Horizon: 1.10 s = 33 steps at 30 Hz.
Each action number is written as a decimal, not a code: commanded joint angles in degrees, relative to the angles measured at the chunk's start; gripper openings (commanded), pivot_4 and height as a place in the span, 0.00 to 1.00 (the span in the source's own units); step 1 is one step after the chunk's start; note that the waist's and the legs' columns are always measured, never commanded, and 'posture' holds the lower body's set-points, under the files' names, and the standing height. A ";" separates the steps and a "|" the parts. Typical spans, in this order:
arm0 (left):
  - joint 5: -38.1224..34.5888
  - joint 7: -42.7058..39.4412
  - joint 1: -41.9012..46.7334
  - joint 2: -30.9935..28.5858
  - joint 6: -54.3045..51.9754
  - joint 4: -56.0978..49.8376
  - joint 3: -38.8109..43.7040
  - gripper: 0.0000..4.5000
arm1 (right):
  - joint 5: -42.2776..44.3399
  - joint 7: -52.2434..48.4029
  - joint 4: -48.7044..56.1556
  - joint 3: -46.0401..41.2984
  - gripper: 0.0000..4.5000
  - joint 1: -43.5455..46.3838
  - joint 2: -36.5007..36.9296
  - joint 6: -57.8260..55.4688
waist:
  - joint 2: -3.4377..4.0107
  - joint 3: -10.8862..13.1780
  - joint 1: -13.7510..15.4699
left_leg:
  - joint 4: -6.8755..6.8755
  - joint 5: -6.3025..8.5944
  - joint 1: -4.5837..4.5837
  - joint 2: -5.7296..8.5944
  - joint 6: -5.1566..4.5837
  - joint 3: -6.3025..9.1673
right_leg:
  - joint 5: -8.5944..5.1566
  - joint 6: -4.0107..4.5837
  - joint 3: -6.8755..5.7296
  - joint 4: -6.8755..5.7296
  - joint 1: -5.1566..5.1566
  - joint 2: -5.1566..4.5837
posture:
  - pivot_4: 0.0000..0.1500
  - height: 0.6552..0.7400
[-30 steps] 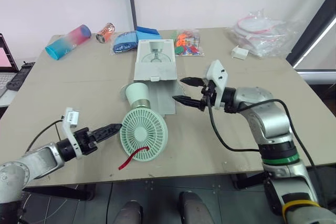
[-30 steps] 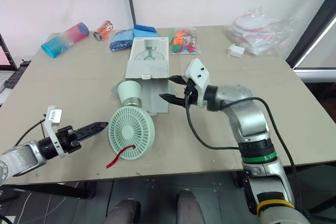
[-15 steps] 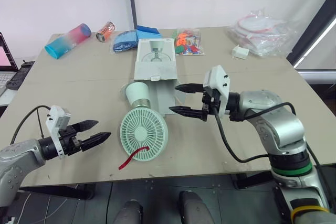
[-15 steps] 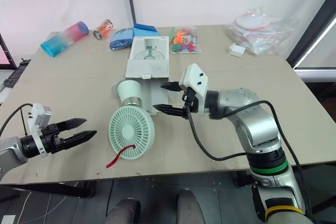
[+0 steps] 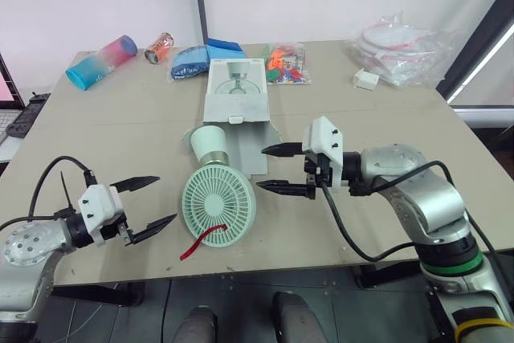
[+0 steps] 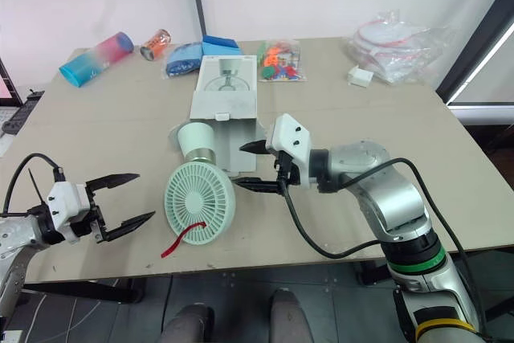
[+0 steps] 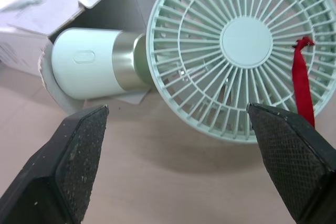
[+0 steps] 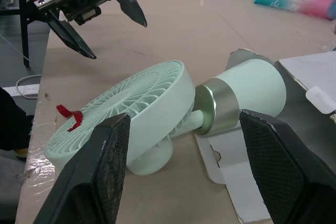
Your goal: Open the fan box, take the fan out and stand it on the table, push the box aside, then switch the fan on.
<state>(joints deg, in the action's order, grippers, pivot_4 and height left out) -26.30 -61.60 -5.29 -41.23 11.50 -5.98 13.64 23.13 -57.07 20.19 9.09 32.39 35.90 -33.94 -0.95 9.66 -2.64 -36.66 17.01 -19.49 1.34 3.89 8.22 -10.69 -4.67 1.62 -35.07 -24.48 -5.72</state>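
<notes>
Left gripper [image 5: 165, 198] and right gripper [image 5: 262, 169], jaws spread, flank the fan [image 5: 218, 206] lying before its open box [image 5: 236, 106].

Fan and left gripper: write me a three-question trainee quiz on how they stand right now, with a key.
1. True or false: the fan stands upright on its base.
2. Pick one. The left gripper is: A) shut on the fan; B) open, beside the fan, not touching it; C) shut and empty.
3. Fill in: the ribbon on the fan is coloured ____.

Key: 1 false, it lies on the table; 2 B; 3 red.
</notes>
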 commanded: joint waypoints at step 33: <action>2.08 0.19 -4.31 0.97 0.67 -1.46 0.75 1.00 | -6.31 5.91 -1.92 9.64 0.74 5.28 -5.36 -3.95 | -0.02 0.02 0.00 | -0.08 0.11 0.07 -0.16 -0.07 -0.05 | 0.04 0.09 0.01 0.00 0.03 0.21 | 1.00 1.00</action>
<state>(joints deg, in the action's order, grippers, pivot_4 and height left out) -24.06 -61.68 -9.47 -39.89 11.42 -5.61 13.57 17.46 -51.93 18.01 19.44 36.59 30.63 -37.97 -0.97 9.68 -2.64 -36.74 17.12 -19.43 1.18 3.82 8.18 -10.65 -4.58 1.63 -35.07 -24.45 -5.50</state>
